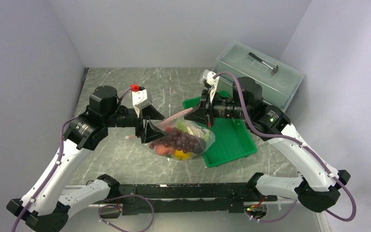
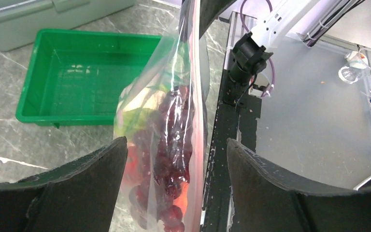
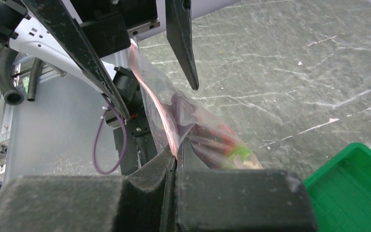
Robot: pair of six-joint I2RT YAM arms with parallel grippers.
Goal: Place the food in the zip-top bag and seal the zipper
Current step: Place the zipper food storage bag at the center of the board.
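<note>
The clear zip-top bag (image 1: 181, 140) hangs between my two grippers, partly over the green tray. It holds the dark grape bunch (image 1: 183, 137), a yellow-orange fruit (image 1: 182, 154), a red-orange fruit (image 1: 162, 150) and a white-and-green vegetable (image 1: 193, 128). My right gripper (image 3: 176, 147) is shut on the pinkish zipper (image 3: 149, 96) at the bag's right end. My left gripper (image 2: 176, 145) is open, its fingers (image 2: 92, 183) standing on either side of the bag (image 2: 164, 125) and its zipper (image 2: 200, 111) without pinching it. In the top view it (image 1: 149, 130) is at the bag's left end.
A green tray (image 1: 232, 145) lies right of the bag and shows in the left wrist view (image 2: 29, 82). A pale green lidded box (image 1: 261, 72) stands at the back right. The black frame rail (image 1: 183, 191) runs along the table's near edge.
</note>
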